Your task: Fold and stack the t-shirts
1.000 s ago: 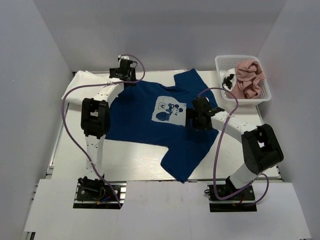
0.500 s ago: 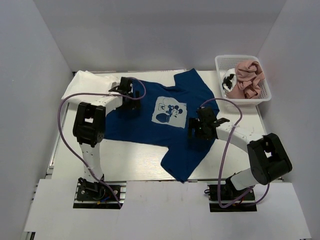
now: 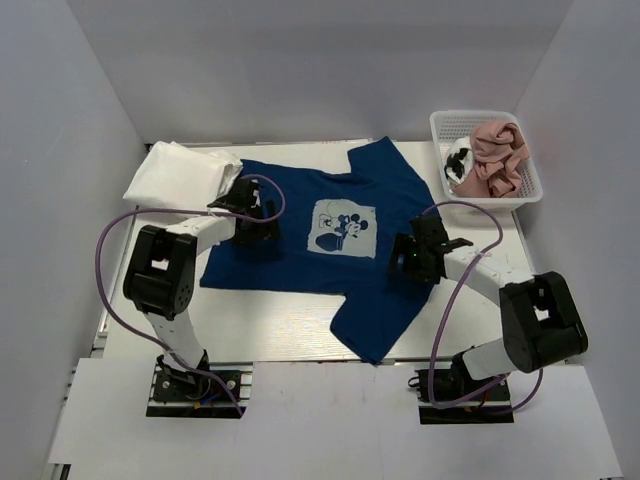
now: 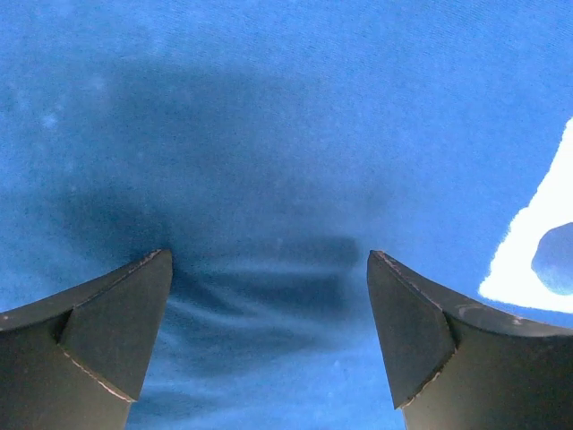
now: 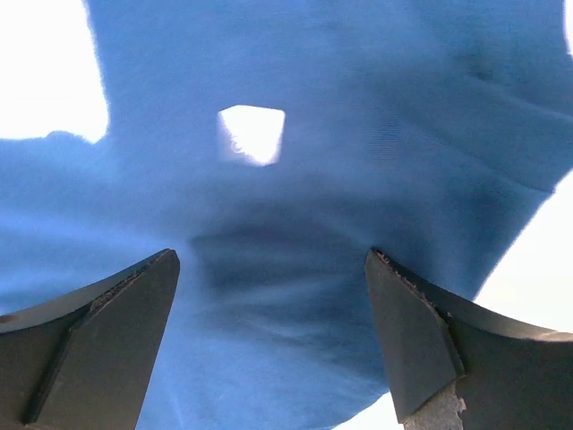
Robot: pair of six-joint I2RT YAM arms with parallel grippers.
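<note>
The navy t-shirt (image 3: 300, 250) is lying spread print-up across the middle of the table, one end reaching toward the near edge. The left gripper (image 4: 269, 262) is sitting low over its left part, jaws spread wide and clasping nothing. The right gripper (image 5: 269, 258) is doing likewise over its right part. A folded white t-shirt (image 3: 180, 175) is resting at the far left corner. In the basket (image 3: 525, 196) at the far right corner, a pink t-shirt (image 3: 497, 155) and a black-marked white one (image 3: 458, 164) are lying bunched.
</note>
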